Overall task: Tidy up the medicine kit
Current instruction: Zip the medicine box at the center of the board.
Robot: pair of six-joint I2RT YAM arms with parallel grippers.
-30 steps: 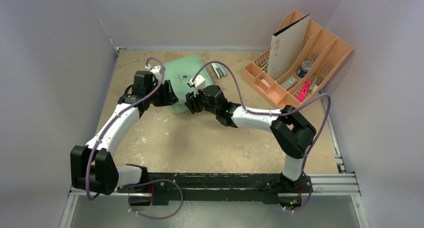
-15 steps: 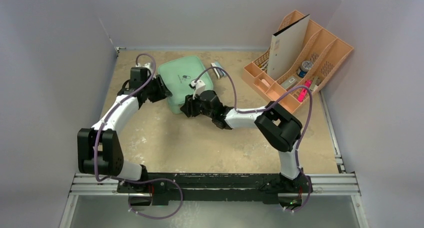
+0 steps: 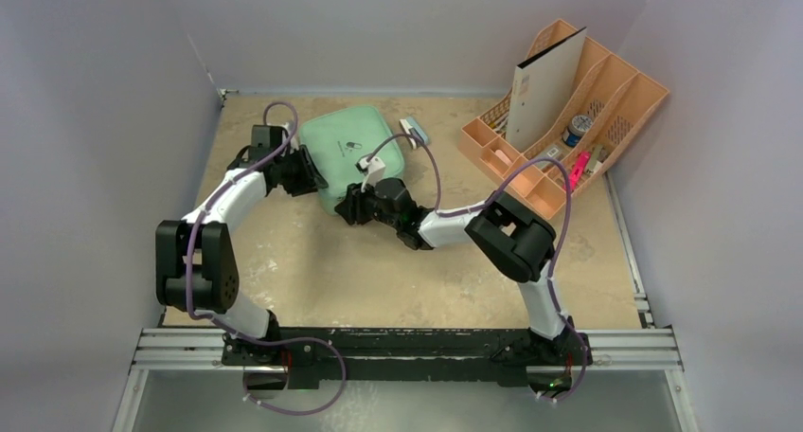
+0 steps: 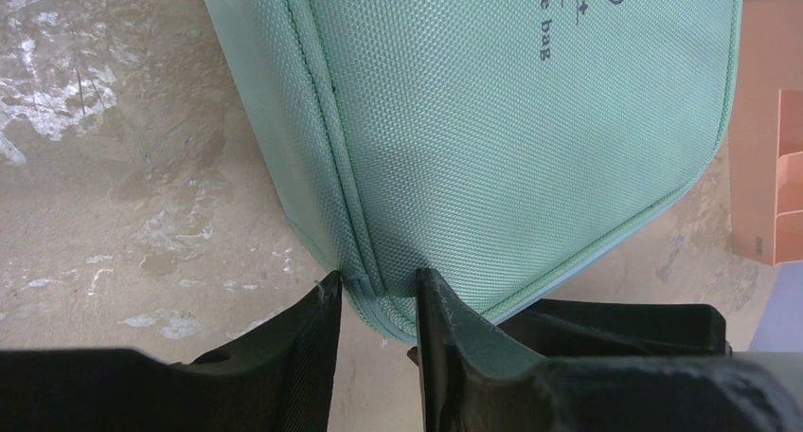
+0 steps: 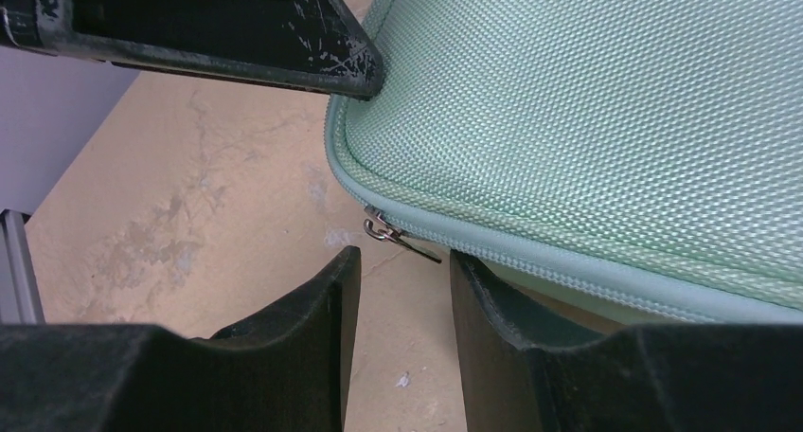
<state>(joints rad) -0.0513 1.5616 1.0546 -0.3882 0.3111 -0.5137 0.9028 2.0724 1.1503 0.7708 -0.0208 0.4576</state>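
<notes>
The left gripper [image 4: 374,282] sat narrow around a corner of the medicine kit [image 4: 530,167]; I cannot tell if it squeezed. The right gripper [image 5: 405,257] was a little open by the zipper pull [image 5: 402,243].

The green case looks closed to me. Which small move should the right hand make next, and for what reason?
Probably ease the right hand slightly forward and close it on the zipper pull. The medicine kit looks zipped shut. Its metal pull lies just ahead of the open fingers, not yet between them. The left hand straddles the kit's corner, which may steady it.
</notes>
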